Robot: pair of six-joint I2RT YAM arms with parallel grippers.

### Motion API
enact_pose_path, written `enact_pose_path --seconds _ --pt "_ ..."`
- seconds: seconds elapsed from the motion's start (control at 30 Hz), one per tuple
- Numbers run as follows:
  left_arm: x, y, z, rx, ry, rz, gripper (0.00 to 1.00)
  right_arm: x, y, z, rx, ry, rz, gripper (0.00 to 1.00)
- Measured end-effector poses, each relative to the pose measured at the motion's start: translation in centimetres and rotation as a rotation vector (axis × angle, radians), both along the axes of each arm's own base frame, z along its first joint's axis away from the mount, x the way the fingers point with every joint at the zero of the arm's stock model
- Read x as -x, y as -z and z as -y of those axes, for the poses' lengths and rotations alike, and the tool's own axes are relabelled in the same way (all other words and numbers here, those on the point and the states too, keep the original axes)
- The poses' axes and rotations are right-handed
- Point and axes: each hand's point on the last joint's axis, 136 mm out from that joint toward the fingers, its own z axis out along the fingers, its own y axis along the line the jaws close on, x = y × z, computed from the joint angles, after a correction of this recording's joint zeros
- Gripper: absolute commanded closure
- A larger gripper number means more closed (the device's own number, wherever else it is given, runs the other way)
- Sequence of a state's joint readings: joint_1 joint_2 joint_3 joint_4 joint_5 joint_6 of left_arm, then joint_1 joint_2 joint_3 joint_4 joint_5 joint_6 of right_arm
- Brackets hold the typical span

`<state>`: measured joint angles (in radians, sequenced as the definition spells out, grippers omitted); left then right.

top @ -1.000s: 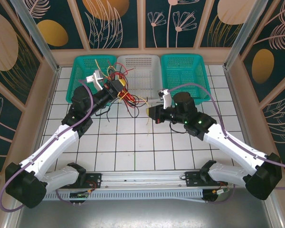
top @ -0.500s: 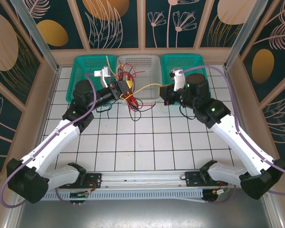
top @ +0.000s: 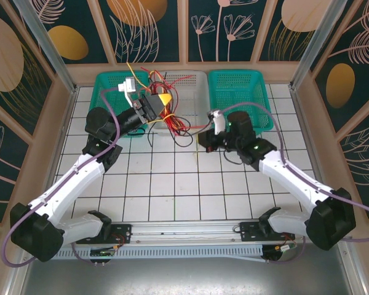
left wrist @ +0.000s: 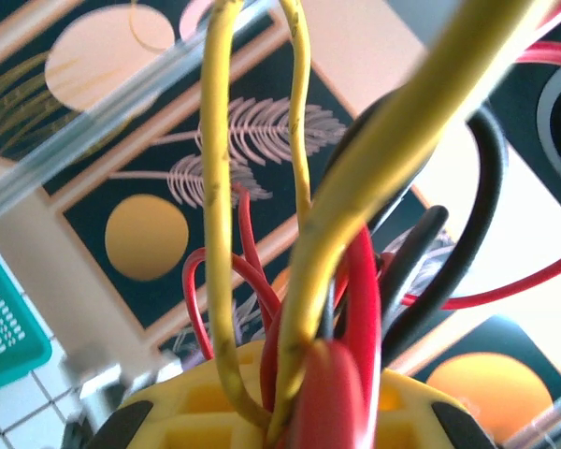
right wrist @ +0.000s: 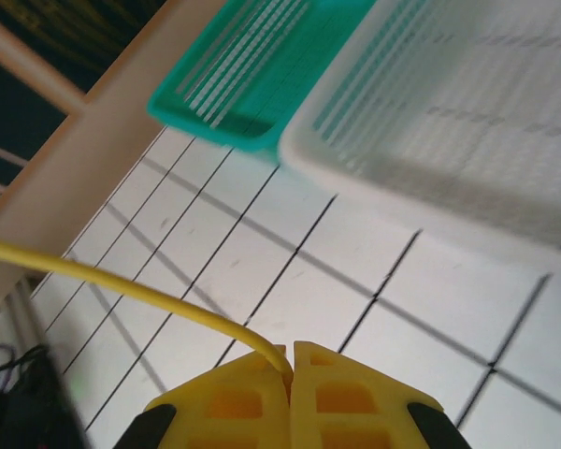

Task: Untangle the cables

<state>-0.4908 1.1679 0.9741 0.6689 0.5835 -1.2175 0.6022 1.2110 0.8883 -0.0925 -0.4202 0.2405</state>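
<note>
Pincers both hold wire. The left pincer [top: 162, 102] is raised over the far left part of the tabletop [top: 172, 184], and its yellow fingers [left wrist: 192, 412] are drawn in narrow around the cables [top: 170, 118], a knot of red, black and yellow strands. In the left wrist view a yellow strand [left wrist: 220, 234], a thick red one [left wrist: 360, 290] and a black one [left wrist: 472, 243] rise out of the grip and fan upward and apart. From above, the knot hangs at the near rim of the white basket [top: 190, 83]. A few ends stick up over that basket, and red and black loops droop toward the tiles. Whether those loops touch the tiles cannot be told. The left teal basket [top: 107, 86] stands just beside the white one, behind the left arm's wrist.

The right pincer [right wrist: 290, 369] is held well above the tabletop, in front of the white basket and the right teal basket [top: 240, 89]. Its fingertips [right wrist: 229, 402] are pressed together on a single yellow cable [right wrist: 122, 281]. That cable leaves the tips and curves away to the left, above the tiles. The two pincers are apart, with the drooping loops between them.
</note>
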Motion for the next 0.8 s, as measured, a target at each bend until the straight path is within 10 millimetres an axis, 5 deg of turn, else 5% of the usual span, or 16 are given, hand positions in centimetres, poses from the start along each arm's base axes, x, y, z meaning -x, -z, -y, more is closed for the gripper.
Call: enact_pose_path --seconds 0.17,0.4,0.5,0.63,0.8 --pt "-2.0 -0.7 -2.4 0.008 -0.218 0.019 1.00 3.3 0.8 -2.3 -0.069 -0.057 -0.026 1.00" --pt "-2.8 -0.9 -10.9 -0.056 -0.766 0.157 1.00 6.3 -2.0 -0.7 -0.159 -0.016 -0.021 1.00" --pt "-3.7 1.2 -12.9 -0.099 -0.908 0.155 1.00 7.5 -3.7 0.0 -0.186 -0.011 -0.008 1.00" --pt "-5.6 4.9 -13.2 -0.200 -0.978 0.112 1.00 7.8 -6.1 1.7 -0.198 0.047 0.028 1.00" --pt "-6.0 8.8 -13.8 -0.276 -1.015 0.051 1.00 5.4 -12.9 5.7 -0.245 0.215 0.147 1.00"
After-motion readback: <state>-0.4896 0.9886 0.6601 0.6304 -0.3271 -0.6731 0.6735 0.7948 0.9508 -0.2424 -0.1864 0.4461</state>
